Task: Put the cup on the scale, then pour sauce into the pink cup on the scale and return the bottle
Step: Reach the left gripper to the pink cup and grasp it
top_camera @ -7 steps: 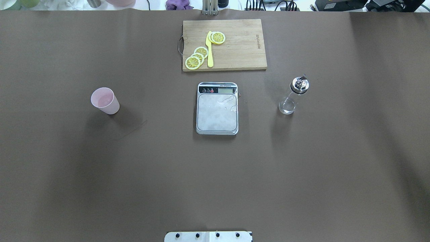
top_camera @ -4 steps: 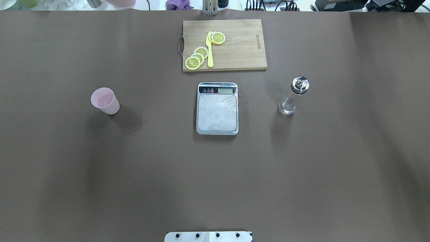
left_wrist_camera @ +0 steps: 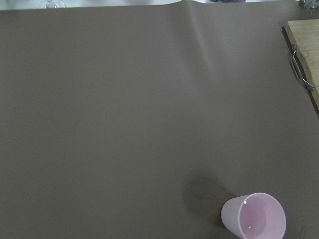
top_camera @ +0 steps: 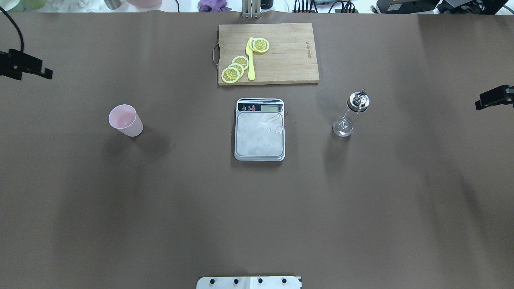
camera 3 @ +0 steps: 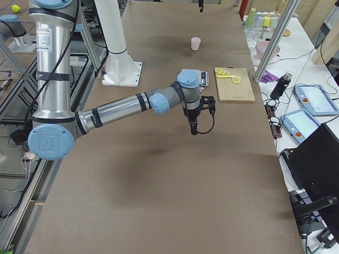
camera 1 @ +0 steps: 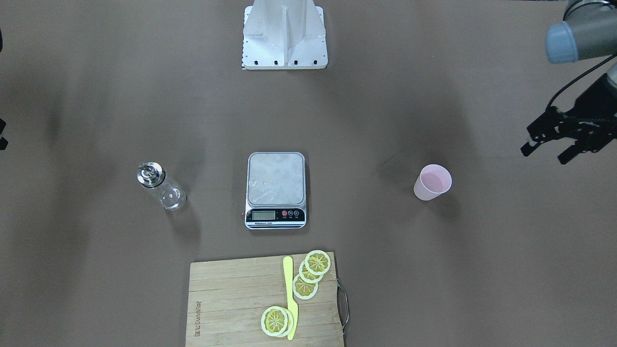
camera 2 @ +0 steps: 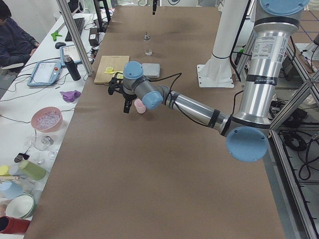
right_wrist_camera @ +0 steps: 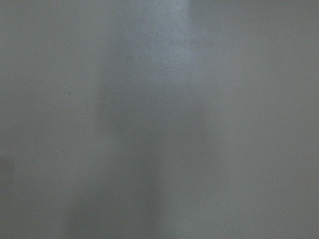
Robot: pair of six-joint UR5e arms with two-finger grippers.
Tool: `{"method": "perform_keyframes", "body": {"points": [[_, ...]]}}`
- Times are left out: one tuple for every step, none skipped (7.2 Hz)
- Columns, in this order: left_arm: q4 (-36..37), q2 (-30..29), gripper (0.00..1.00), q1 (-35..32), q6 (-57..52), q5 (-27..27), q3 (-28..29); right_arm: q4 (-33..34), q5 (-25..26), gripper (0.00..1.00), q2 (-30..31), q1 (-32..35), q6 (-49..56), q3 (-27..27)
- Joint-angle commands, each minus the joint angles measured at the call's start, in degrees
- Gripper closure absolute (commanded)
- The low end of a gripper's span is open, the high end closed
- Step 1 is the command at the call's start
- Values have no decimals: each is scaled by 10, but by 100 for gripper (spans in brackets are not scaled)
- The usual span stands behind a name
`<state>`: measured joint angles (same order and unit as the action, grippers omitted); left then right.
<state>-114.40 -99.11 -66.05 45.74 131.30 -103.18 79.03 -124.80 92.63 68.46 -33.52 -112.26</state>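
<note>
1. At the middle of the brown table (top_camera: pixel 257 220), the scale (top_camera: pixel 260 138) sits flat with its black display strip facing away from the robot. Glossy, wet-looking streaks mark the silver platform near the display.
2. To the robot's left of the scale, and well apart from it, the pale pink cup (top_camera: pixel 125 119) stands upright on the table with its mouth up. It is not yet on the platform.
3. To the robot's right, also well apart from the scale, the clear glass bottle (top_camera: pixel 349 116) stands upright on the table under its shiny metal pourer cap.
4. Beyond the scale, near it but not touching, lies a wooden cutting board (top_camera: pixel 289 56). On it are lemon slices (top_camera: pixel 235 69) and a yellow knife (top_camera: pixel 251 60).
5. The left gripper (camera 1: pixel 544 153) hangs above the table toward its left end, apart from the cup. Its two black fingers are spread and grip nothing.
6. The left wrist camera looks down on the cup in its lower right corner, with the board's metal handle at its right edge.
7. The right gripper (camera 3: pixel 193 129) hangs over the table's right end, well clear of the bottle. Only part of it enters the overhead view, so whether its fingers are spread or pressed together cannot be told.
8. The right wrist camera shows only a blurred stretch of table.
</note>
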Motion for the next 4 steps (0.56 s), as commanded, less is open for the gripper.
{"method": "perform_keyframes", "body": {"points": [[1,-14,8,102,94,-114,4,-3,24,0,1,-44,-55,-15],[1,-16,12,117,95,-132,17,-3,32,0,2,-57,-60,-16],[0,-34,19,123,96,-135,38,-3,32,0,2,-64,-62,-17],[0,-46,22,144,96,-158,51,-12,31,0,2,-73,-61,-21]]}}
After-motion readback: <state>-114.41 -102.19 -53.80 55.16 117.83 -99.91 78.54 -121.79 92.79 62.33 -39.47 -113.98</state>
